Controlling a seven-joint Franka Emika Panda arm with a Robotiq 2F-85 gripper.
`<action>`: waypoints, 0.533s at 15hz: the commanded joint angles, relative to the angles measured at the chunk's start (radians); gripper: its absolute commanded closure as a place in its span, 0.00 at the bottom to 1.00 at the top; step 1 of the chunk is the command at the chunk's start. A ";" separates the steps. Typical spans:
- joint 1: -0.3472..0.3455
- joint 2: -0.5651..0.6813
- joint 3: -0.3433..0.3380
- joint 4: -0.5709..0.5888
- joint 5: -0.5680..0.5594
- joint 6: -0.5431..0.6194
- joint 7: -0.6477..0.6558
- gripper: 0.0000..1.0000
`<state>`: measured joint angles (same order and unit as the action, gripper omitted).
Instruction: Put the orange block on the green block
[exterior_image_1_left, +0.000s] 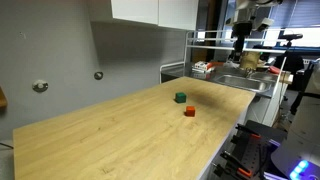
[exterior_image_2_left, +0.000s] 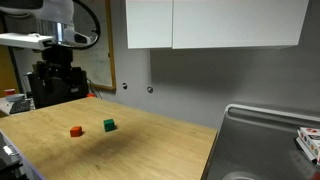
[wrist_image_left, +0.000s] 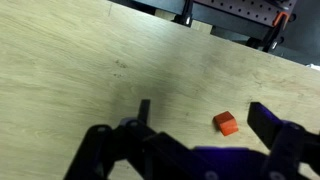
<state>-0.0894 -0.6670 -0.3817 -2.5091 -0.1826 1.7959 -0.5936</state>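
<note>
The orange block (wrist_image_left: 226, 123) is a tiny orange-red cube lying on the wooden countertop (wrist_image_left: 80, 70). In the wrist view it sits between my two dark fingers, nearer the right one, and nothing touches it. My gripper (wrist_image_left: 205, 118) is open and empty above the wood. Both exterior views show the orange block (exterior_image_1_left: 189, 112) (exterior_image_2_left: 76, 131) a short way from the green block (exterior_image_1_left: 180, 97) (exterior_image_2_left: 109, 125), a tiny dark green cube. The two blocks stand apart. The green block is out of the wrist view. The arm (exterior_image_2_left: 60, 40) stands high at the countertop's end.
A metal sink (exterior_image_2_left: 262, 130) (exterior_image_1_left: 245, 82) adjoins one end of the countertop, with a dish rack and clutter (exterior_image_1_left: 205, 68) behind it. White cabinets (exterior_image_2_left: 215, 22) hang on the wall above. Clamps (wrist_image_left: 270, 40) sit at the far table edge.
</note>
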 joint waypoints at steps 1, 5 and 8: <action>-0.015 0.004 0.013 0.002 0.009 0.002 -0.008 0.00; -0.015 0.003 0.013 0.003 0.008 0.003 -0.008 0.00; -0.015 0.003 0.013 0.003 0.008 0.003 -0.008 0.00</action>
<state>-0.0894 -0.6682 -0.3817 -2.5073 -0.1826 1.7986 -0.5936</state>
